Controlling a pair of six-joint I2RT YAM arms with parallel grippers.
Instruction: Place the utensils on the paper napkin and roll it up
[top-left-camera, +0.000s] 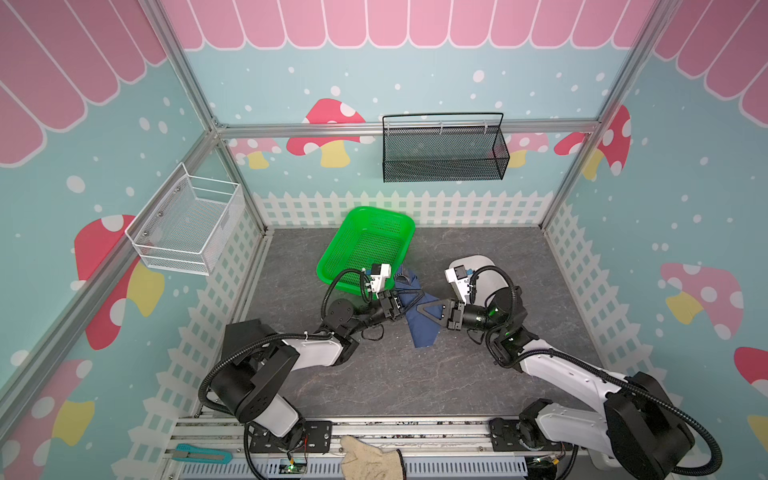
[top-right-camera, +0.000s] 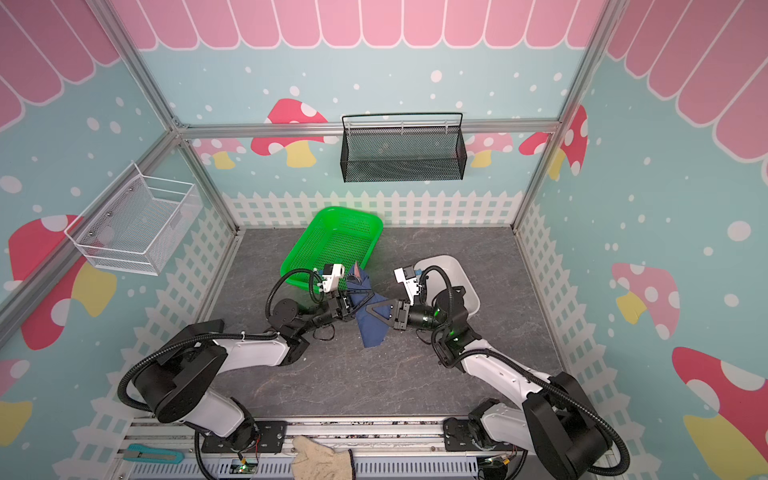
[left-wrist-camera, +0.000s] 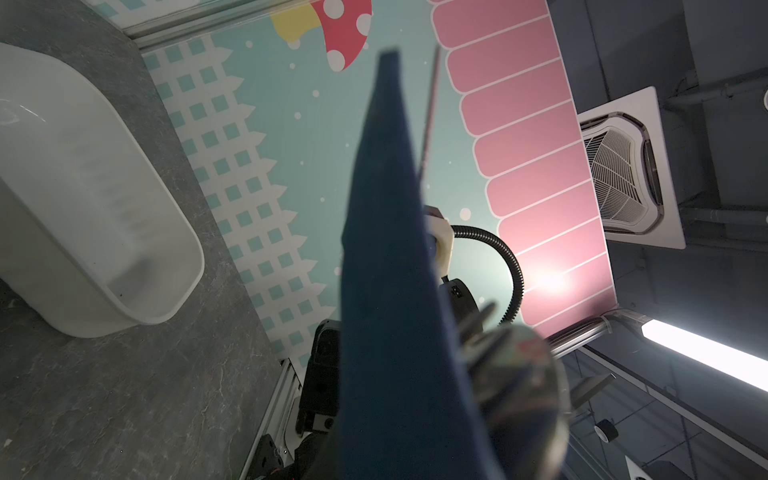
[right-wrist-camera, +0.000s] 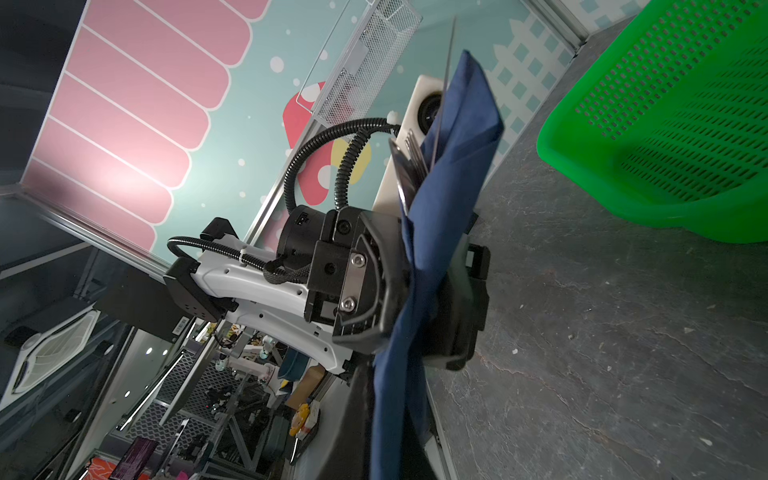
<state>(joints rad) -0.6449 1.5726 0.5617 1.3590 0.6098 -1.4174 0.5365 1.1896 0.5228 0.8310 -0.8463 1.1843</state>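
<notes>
Grey tabletop (top-left-camera: 415, 386); left pincer (top-left-camera: 409, 300), right pincer (top-left-camera: 419, 311) tight on napkin (top-left-camera: 424, 328); fork tines (right-wrist-camera: 415, 149) in wrist views only.

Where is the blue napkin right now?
In both top views the napkin is mid-table, between the left gripper and right gripper, beside the green basket.

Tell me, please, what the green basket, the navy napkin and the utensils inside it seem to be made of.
The green basket: likely moulded plastic, glossy, with uniform slots. The napkin: matte and softly creased, thin paper or cloth; the look leaves it open. The utensils: metal, probably polished steel, given the mirror-like sheen.
</notes>
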